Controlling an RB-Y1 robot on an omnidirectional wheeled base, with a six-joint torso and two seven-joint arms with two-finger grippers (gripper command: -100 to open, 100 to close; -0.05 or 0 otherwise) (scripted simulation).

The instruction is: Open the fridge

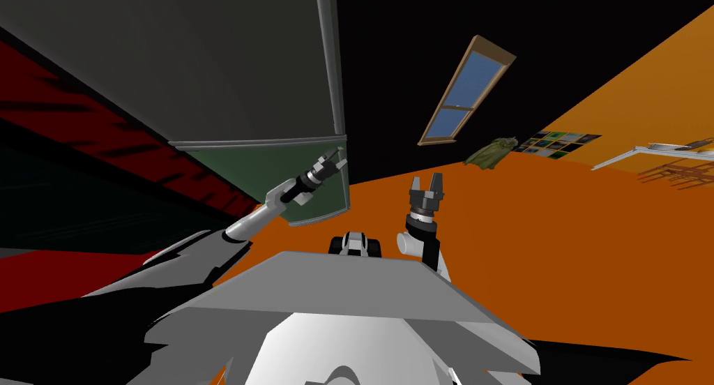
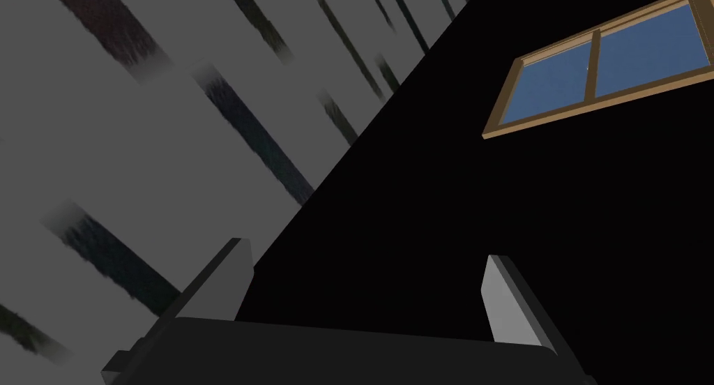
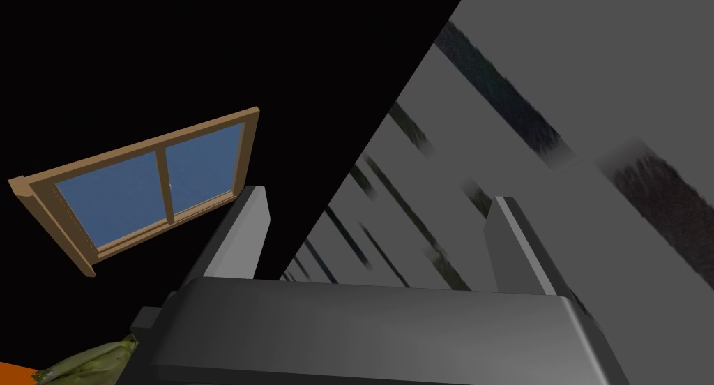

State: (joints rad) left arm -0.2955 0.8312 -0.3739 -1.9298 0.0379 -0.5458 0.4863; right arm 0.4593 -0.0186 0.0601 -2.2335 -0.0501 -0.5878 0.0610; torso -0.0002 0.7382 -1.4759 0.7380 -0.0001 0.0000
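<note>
left hand (image 1: 339,159) spread beside fridge (image 1: 209,67) edge, window (image 1: 466,93) beyond.

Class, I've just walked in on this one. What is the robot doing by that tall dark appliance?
The robot stands close to the fridge, whose doors look shut. Its left hand is stretched out to the right edge of the green lower door, just under the seam with the grey upper door. Its fingers are open with nothing between them. The right hand is raised beside it over the orange floor, also open and holding nothing. Nothing is gripped yet.
</note>
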